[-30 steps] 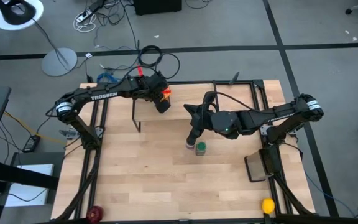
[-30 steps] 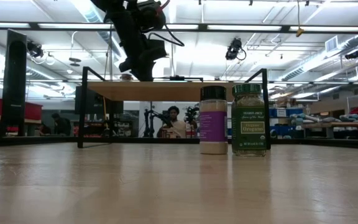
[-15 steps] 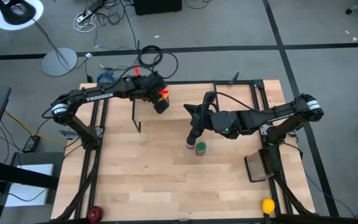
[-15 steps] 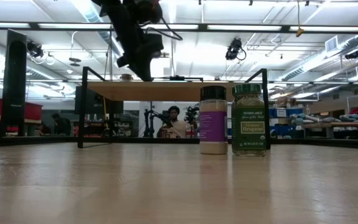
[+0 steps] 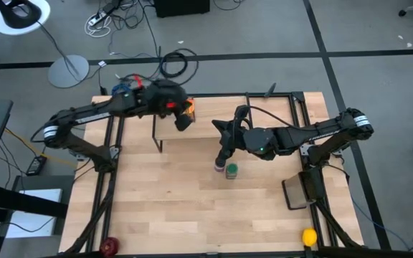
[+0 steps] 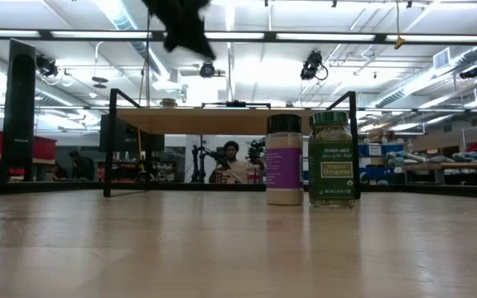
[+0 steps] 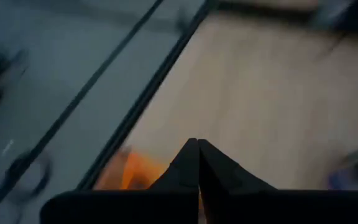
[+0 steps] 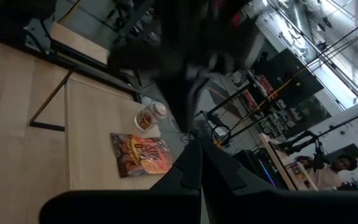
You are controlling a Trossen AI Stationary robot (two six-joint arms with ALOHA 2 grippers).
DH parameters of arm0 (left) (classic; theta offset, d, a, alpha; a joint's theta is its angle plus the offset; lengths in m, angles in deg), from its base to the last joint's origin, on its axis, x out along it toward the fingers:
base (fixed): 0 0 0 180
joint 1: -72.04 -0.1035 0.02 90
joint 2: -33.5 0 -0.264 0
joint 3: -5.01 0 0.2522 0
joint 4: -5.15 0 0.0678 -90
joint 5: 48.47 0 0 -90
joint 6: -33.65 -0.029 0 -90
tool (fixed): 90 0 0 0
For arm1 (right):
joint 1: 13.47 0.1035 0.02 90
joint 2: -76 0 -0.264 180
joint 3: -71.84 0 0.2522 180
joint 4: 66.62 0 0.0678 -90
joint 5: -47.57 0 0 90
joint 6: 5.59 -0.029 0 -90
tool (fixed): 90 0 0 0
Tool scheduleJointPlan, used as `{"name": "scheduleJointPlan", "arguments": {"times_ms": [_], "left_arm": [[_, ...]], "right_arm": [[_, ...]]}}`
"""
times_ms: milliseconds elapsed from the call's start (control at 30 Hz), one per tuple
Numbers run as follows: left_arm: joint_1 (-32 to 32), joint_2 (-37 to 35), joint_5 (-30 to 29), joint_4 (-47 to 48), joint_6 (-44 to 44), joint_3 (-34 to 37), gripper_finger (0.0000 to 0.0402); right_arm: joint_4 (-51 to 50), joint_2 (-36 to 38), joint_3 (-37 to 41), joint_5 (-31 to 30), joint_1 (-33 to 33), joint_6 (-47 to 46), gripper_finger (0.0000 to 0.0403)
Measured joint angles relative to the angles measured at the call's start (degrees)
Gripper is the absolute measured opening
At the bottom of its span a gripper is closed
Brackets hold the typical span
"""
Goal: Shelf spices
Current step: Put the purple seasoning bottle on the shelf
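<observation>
The shelf (image 6: pixel 230 120) stands on thin black legs at the table's far side. On its top lie the brown-orange packet (image 8: pixel 140 154) and the tiny pale-capped jar (image 8: pixel 151 115). The purple-labelled jar (image 6: pixel 284 159) and the green-lidded jar (image 6: pixel 332 159) stand side by side on the tabletop in front of the shelf. My left gripper (image 5: pixel 181 120) is shut and hovers high over the shelf's left end, beside the packet (image 5: pixel 189 109). My right gripper (image 5: pixel 224 153) is shut and hangs above the purple-labelled jar (image 5: pixel 218 168), clear of it.
A yellow ball (image 5: pixel 308 236) lies at the table's near right corner and a dark red object (image 5: pixel 110 246) at the near left corner. A dark flat pad (image 5: pixel 296 193) sits at the right edge. Bare tabletop (image 5: pixel 171 193) stretches in front of the jars.
My left gripper has risen from just above the shelf top to well above it, and its arm has drawn back toward the table's left. The packet stays on the shelf. Right arm and both jars have kept still.
</observation>
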State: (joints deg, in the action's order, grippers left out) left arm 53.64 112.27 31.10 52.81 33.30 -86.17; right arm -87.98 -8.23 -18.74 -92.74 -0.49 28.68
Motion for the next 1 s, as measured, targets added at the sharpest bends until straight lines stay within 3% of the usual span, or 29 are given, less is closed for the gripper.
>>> {"name": "scheduleJointPlan", "arguments": {"times_ms": [167, 367, 667, 867, 1000], "left_arm": [[5.5, -2.9, 10.5, -2.1, -3.9, -0.1, 0.0005], [13.8, 1.0, 6.7, -1.6, -6.9, 3.5, 0.0037], [21.1, 10.1, 5.6, -13.9, -9.9, 8.7, 0.0168], [21.9, 13.4, 3.7, -18.2, -11.1, 8.7, 0.0268], [22.0, 14.7, 5.2, -21.7, -10.8, 8.7, 0.0311]], "right_arm": [[0.0, 0.1, 0.0, -0.8, 1.0, 0.9, 0.0000], [3.3, 0.8, 0.0, -3.0, 3.5, 3.3, 0.0000], [9.9, 1.1, 0.0, -8.7, 10.2, 11.0, 0.0000], [12.1, 1.1, 0.0, -10.1, 12.9, 13.9, 0.0000], [12.0, 1.1, 0.0, -10.4, 13.5, 14.2, 0.0000]]}}
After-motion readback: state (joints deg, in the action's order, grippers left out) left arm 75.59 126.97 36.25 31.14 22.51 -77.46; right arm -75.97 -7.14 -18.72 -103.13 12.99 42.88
